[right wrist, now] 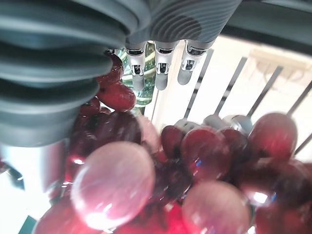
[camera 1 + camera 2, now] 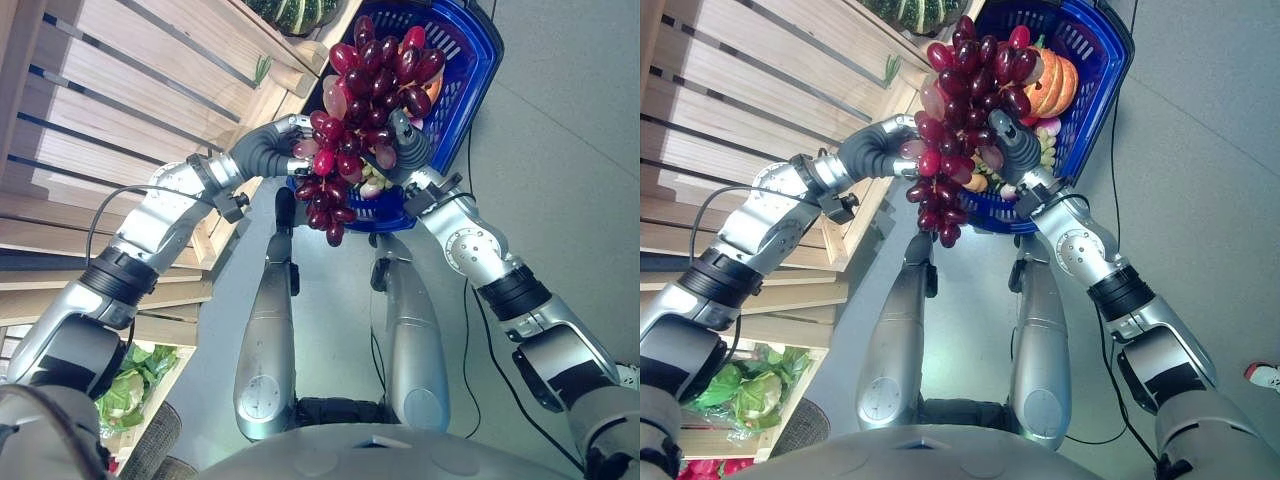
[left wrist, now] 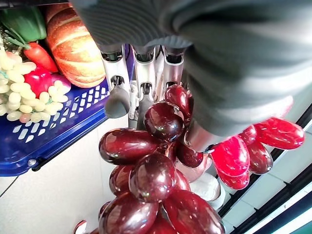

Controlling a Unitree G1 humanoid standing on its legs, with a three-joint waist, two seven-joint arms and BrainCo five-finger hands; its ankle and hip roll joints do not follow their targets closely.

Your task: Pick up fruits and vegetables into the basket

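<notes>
Large bunch of glossy dark-red grapes (image 2: pixel 355 120) hangs between both hands, in front of the basket rim, not yet inside.

Left hand (image 2: pixel 283 150): fingers curled into the bunch's side, gripping it. Right hand (image 2: pixel 408 148): against the opposite side; fingers straight in its wrist view, supporting rather than clasping.

Handling, judged: long, floppy cluster; smooth, slippery skins; single grapes may detach or crush. Best taken high, near the stem, with the lower part cradled.

Beyond: blue plastic slotted basket (image 2: pixel 1102 80) holding an orange ribbed pumpkin (image 2: pixel 1052 85), pale green grapes (image 3: pixel 19 95) and a red pepper (image 3: pixel 36 78).

Room: grey smooth floor (image 2: pixel 560 150); pale wooden slatted produce stand (image 2: pixel 130 90) on the left.
</notes>
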